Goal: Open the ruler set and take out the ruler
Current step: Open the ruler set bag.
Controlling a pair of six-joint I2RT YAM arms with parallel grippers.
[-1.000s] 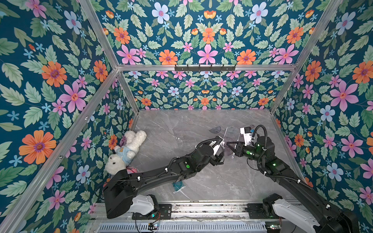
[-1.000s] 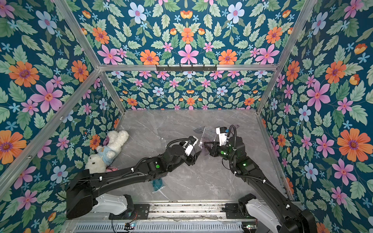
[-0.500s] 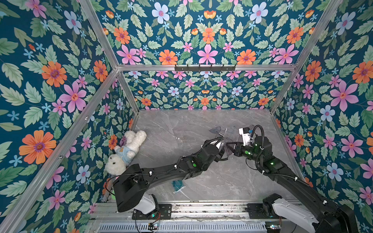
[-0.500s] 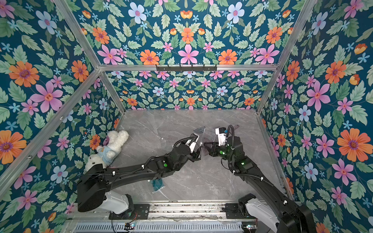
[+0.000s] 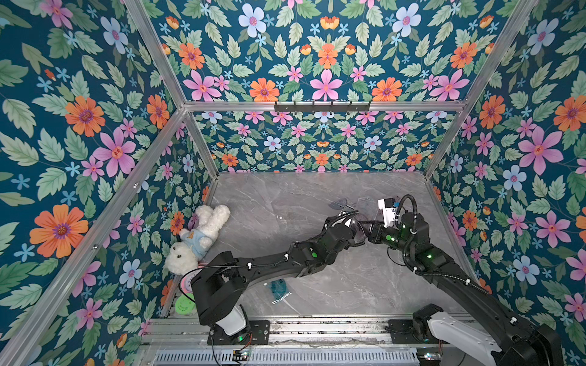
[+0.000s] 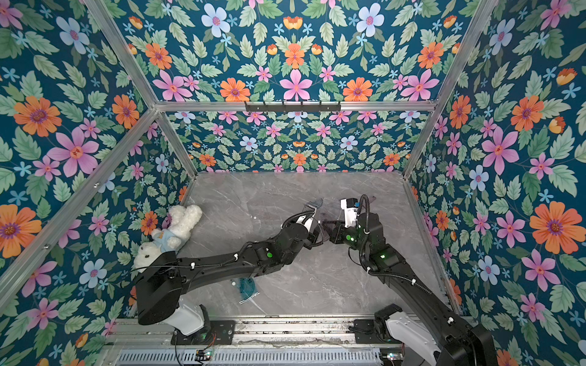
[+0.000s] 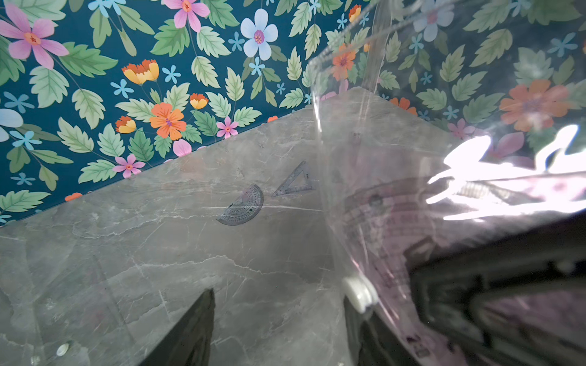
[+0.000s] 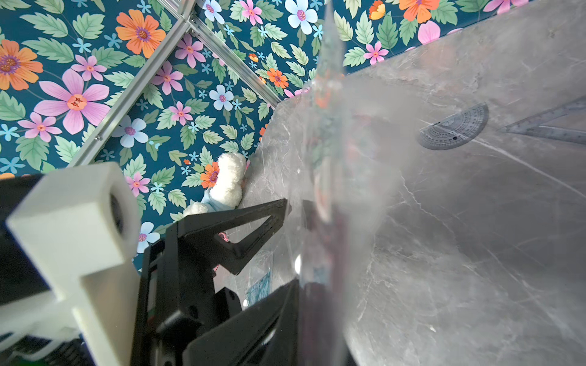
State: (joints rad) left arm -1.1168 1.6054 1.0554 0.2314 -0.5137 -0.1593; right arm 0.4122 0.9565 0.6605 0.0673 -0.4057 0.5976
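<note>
The ruler set is a clear, pink-tinted pouch (image 7: 412, 177) with a white snap (image 7: 360, 293), held up off the grey table (image 5: 285, 202). My right gripper (image 8: 295, 304) is shut on its lower edge, and the pouch (image 8: 329, 158) rises from the jaws. Pink pieces with printed scales show through the wall; I cannot tell which is the ruler. My left gripper (image 7: 279, 336) stands open right beside the pouch, one finger (image 7: 367, 336) against the edge by the snap, with bare table between the jaws. In both top views the grippers (image 5: 356, 228) (image 6: 328, 231) meet at mid-right.
A grey protractor (image 7: 242, 206) and a set square (image 7: 296, 180) lie flat on the table beyond the pouch. A white plush bunny (image 5: 199, 234) lies by the left wall. A teal-printed clear pouch (image 5: 279, 290) rests near the front edge under the left arm. Tape rolls (image 5: 184, 304) sit front left.
The left arm has reached further right, up to the held pouch, and its jaws have narrowed a little. The right gripper has barely moved and keeps its hold.
</note>
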